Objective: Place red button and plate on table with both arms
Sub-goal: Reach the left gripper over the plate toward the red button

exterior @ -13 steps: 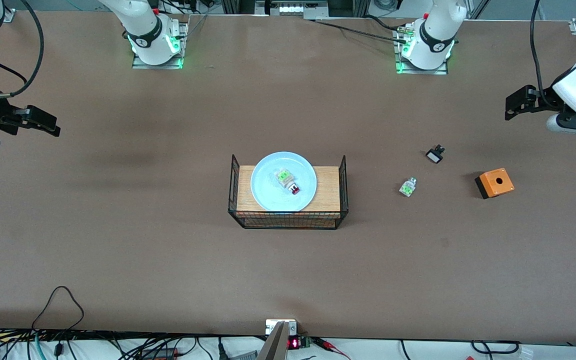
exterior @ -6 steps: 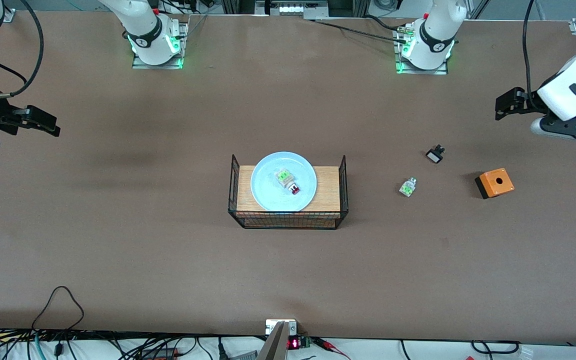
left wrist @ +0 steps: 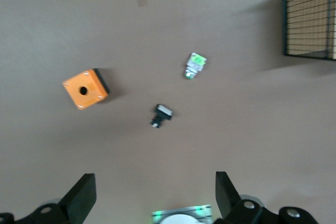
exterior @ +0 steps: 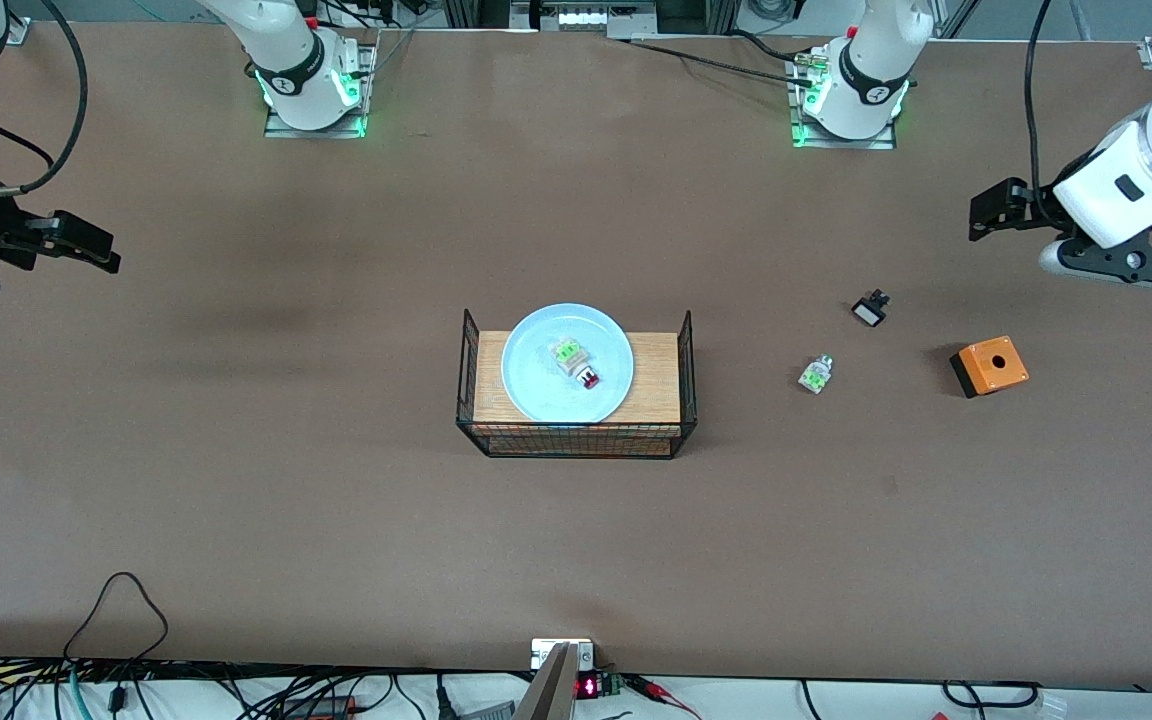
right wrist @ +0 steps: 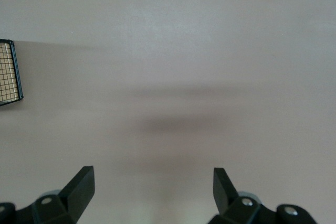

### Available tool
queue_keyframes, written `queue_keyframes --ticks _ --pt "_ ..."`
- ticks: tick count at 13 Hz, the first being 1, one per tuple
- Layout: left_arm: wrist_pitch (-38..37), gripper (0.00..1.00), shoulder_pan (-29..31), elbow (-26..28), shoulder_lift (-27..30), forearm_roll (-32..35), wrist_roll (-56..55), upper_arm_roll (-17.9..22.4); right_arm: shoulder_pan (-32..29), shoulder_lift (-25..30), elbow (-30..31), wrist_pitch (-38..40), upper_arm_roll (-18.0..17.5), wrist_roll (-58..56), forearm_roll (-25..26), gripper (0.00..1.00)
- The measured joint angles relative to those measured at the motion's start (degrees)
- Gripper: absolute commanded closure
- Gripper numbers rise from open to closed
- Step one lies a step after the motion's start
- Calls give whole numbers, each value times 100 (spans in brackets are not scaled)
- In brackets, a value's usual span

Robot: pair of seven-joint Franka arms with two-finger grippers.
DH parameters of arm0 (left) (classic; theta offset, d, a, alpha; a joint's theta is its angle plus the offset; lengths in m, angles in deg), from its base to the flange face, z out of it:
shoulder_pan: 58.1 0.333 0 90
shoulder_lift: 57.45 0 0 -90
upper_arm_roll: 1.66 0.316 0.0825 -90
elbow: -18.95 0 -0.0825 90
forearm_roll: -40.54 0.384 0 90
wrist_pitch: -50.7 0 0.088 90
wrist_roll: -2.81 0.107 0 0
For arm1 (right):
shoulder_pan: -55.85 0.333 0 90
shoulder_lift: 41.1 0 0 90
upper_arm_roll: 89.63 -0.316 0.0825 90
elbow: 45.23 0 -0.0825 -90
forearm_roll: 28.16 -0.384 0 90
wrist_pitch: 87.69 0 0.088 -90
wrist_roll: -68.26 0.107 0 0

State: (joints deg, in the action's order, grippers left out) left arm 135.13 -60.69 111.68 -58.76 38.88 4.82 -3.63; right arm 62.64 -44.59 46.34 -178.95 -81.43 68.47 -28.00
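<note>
The pale blue plate (exterior: pixel 566 362) rests on the small wood-topped black wire rack (exterior: pixel 576 400) in the middle of the brown table (exterior: pixel 286 480). The red button (exterior: pixel 577 363), a whitish block with green tabs and a red cap, lies on the plate. My left gripper (exterior: pixel 988 210) hangs open and empty over the left arm's end of the table; its fingers (left wrist: pixel 84 195) frame bare table. My right gripper (exterior: pixel 86 250) is open and empty over the right arm's end, its fingers (right wrist: pixel 81 184) also above bare table.
Toward the left arm's end lie a green-tabbed block without red (exterior: pixel 816 374) (left wrist: pixel 196 64), a small black-and-white piece (exterior: pixel 870 309) (left wrist: pixel 161 115) and an orange box with a hole (exterior: pixel 989 366) (left wrist: pixel 85 88). A corner of the rack shows in each wrist view (left wrist: pixel 311 19) (right wrist: pixel 9 72).
My left arm has swung its gripper inward toward the table's middle. The right arm and all objects have not moved.
</note>
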Motion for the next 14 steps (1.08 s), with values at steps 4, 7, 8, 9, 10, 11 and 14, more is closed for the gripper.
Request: queue_keyframes --ticks 4,7,8,9,10,11,14 --pt "-5 0 -82 -1 -83 -736 -1187 -240 -6 0 0 0 2 0 0 0" --pt "283 0 -98 -147 -413 -1253 -2111 -538 -8 -8 0 1 4 0 0 0" --pt "427 0 -98 -261 -575 -1280 -2529 -739 -9 -17 0 1 4 0 0 0" --pt "606 0 -105 -357 -746 -1280 -2981 -976 -12 -29 0 1 5 0 0 0" --pt "862 0 -118 -463 -925 -1281 -3400 -1196 -18 -40 0 1 7 1 0 0" --pt "1112 0 -135 -562 -1097 -1282 -3709 -1382 -33 -48 0 0 10 2 0 0" --pt "1723 0 -298 -816 -1609 -1325 -3977 -1649 -142 -74 0 2 15 3 0 0"
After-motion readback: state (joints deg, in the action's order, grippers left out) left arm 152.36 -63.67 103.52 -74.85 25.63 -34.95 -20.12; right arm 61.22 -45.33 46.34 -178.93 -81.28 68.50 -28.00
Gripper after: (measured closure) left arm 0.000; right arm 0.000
